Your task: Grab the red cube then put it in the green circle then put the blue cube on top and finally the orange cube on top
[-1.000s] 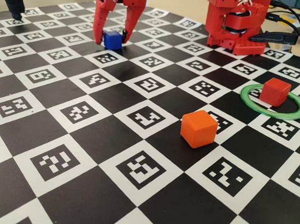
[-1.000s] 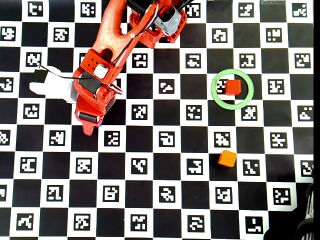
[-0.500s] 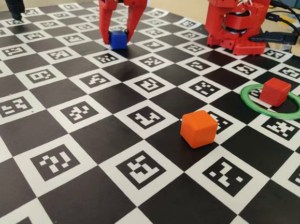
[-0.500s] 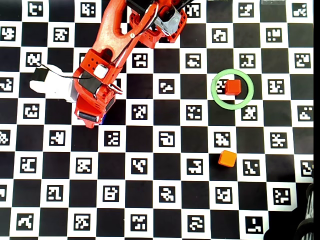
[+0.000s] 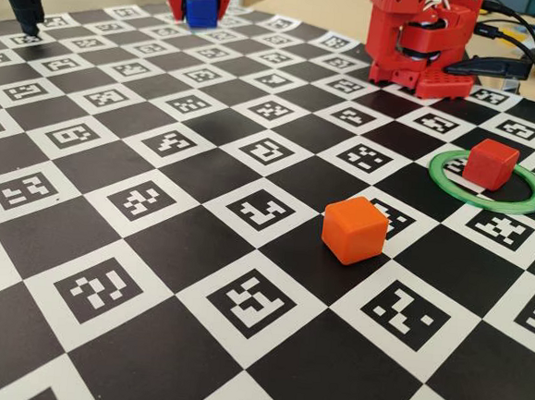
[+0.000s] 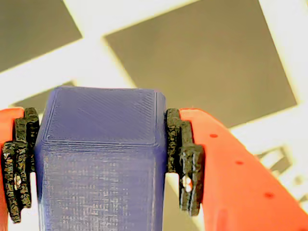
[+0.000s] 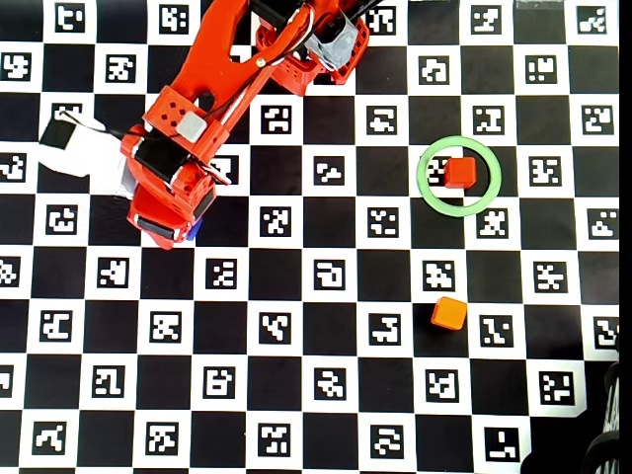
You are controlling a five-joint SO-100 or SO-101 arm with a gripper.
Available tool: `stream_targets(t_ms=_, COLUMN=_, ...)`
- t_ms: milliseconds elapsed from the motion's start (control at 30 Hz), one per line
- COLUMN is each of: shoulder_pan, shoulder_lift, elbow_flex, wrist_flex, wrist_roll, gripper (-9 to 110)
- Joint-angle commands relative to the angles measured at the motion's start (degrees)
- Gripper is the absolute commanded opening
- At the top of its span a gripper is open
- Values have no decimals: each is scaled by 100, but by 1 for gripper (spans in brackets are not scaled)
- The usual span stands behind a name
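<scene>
My red gripper (image 5: 199, 14) is shut on the blue cube (image 5: 200, 8) and holds it above the board near the top edge, left of centre, of the fixed view. In the wrist view the blue cube (image 6: 98, 159) fills the gap of the gripper (image 6: 102, 163), with a black pad pressed on each side. From overhead the gripper (image 7: 166, 232) hides all but a sliver of the blue cube (image 7: 195, 229). The red cube (image 5: 490, 163) (image 7: 459, 173) sits inside the green circle (image 5: 503, 208) (image 7: 459, 213). The orange cube (image 5: 354, 229) (image 7: 448, 313) rests alone on the board, nearer the camera.
The checkered marker board (image 5: 189, 249) covers the table. The arm's red base (image 5: 419, 45) stands at the back, with cables (image 5: 525, 53) to its right. A black stand (image 5: 24, 0) is at the back left. A white camera mount (image 7: 94, 168) sticks out beside the wrist.
The gripper closed on the blue cube and lifted it off the board; in the fixed view it rose toward the top edge. Red and orange cubes stayed put.
</scene>
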Motion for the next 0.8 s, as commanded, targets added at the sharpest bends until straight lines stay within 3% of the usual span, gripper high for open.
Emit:
stream_targets(t_ms=0, shoulder_pan=-211, shoulder_lift=773, elbow_flex=-888, wrist_flex=492, wrist_roll=527, gripper=9)
stream_targets(t_ms=367, shoulder_pan=-1846, shoulder_lift=1397, elbow_flex=-677, wrist_flex=1389, wrist_roll=2294, gripper=8)
stream_targets(t_ms=767, shoulder_pan=-5045, shoulder_lift=1986, elbow_flex=-149, wrist_flex=1626, wrist_roll=3718, gripper=8)
